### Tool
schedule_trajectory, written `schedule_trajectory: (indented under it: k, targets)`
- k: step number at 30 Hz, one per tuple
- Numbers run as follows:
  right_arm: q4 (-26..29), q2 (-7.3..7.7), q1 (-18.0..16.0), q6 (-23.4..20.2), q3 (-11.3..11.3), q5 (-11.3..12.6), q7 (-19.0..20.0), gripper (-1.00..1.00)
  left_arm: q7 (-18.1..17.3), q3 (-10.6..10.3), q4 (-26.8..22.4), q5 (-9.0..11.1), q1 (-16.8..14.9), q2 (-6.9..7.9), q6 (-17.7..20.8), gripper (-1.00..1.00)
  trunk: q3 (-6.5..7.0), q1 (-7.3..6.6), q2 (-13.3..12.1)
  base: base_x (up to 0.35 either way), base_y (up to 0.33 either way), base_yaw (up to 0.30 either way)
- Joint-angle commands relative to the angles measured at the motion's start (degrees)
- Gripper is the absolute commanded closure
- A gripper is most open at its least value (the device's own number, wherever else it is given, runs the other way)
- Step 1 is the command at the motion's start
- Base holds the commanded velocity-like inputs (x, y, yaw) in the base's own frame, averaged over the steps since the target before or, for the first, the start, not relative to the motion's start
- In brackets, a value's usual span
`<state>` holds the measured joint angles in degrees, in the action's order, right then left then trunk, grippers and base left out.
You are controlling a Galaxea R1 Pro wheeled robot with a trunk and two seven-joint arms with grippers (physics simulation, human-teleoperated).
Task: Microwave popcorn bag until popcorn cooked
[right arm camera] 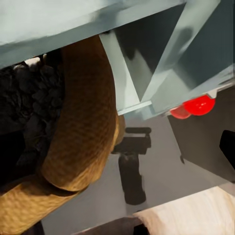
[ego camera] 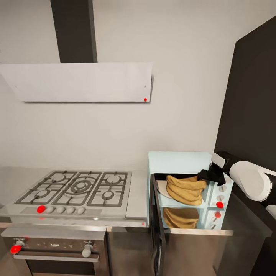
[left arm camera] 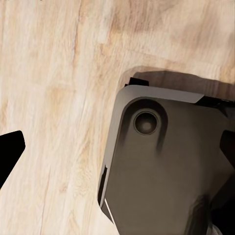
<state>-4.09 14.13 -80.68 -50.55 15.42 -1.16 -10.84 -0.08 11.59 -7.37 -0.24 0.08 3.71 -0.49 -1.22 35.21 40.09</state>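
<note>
Crumpled golden-tan paper popcorn bag point(ego camera: 186, 188): lies in the open cavity of the small boxy pale-blue microwave point(ego camera: 180, 163), on the smooth grey counter point(ego camera: 137, 199) right of the steel gas hob point(ego camera: 78, 189); ringed, rolled folds, one end reaching the cavity's front edge. Right claw point(ego camera: 205, 175): black, at the bag's right end against the cavity opening; grasping or released cannot be told. Left claw: state cannot be told. Risk: the protruding fold may jam the dark glass door point(ego camera: 156, 230) on closing, or withdrawal may drag the bag outward.
</note>
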Motion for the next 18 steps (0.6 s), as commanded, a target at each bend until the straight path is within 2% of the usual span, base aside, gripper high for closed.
schedule_trajectory:
  k: [1,5,18]
  targets:
    - [-0.12,0.02,-0.09,0.01,0.48,0.23,-0.41,-1.0,-0.01,0.19,-0.08,-0.02,0.01,-0.01,-0.04,-1.0,0.0,0.02,0.07,0.0,0.0,0.0]
    - [-0.12,0.02,-0.1,0.01,0.48,0.91,-0.36,-1.0,-0.01,0.18,-0.1,-0.02,0.01,-0.01,-0.05,-1.0,0.38,0.02,0.07,0.0,0.0,0.0]
    - [-0.12,0.02,-0.11,0.01,0.48,0.98,-0.32,-1.0,-0.01,0.19,-0.1,-0.02,0.01,-0.01,-0.04,-1.0,1.62,0.02,0.07,0.0,0.0,0.0]
